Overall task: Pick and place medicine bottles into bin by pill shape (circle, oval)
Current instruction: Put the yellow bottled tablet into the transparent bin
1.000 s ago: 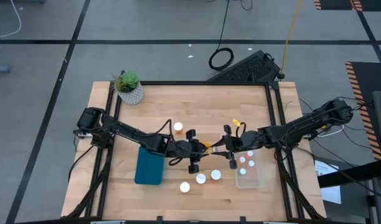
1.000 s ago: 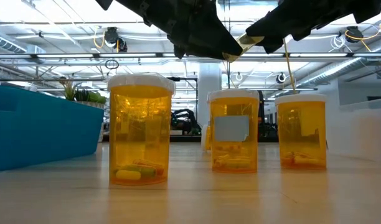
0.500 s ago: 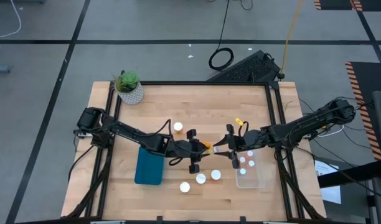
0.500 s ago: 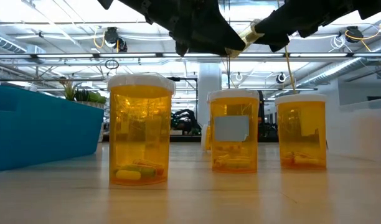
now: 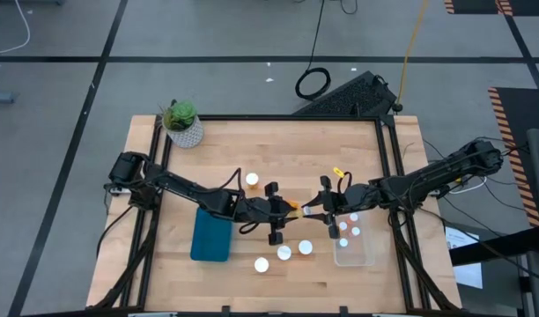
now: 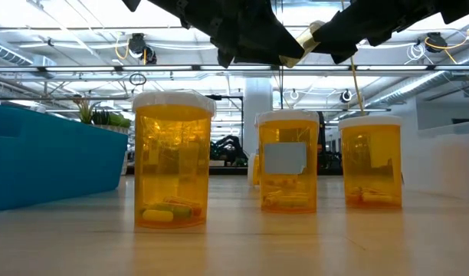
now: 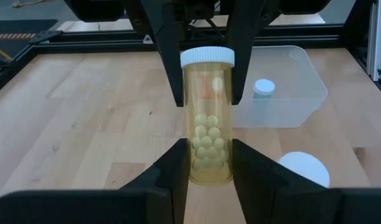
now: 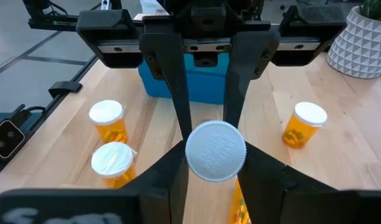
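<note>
Above the middle of the table the left claw (image 5: 288, 208) and the right claw (image 5: 310, 210) met tip to tip, both clenched on one bottle (image 7: 207, 118) held level between them, off the wood. The left fingers (image 7: 178, 168) pinched its base and the right fingers (image 8: 258, 168) pinched near its cap (image 8: 215, 150), a round white ribbed disc. The bottle was translucent amber, and small round pale pills (image 7: 208, 142) lay heaped toward its base. Below and nearer the front edge, three more bottles (image 5: 284, 253) stood upright in a loose row, capped in white; the low view showed oblong pills in the bottom of the nearest (image 6: 172, 161). Another bottle (image 5: 251, 180) stood alone behind the left arm. A blue bin (image 5: 211, 234) sat to the left of the row, and a clear bin (image 5: 362, 255) to its right held capped bottles (image 5: 350, 232). A plant (image 5: 181, 122) stood at the far left corner.
</note>
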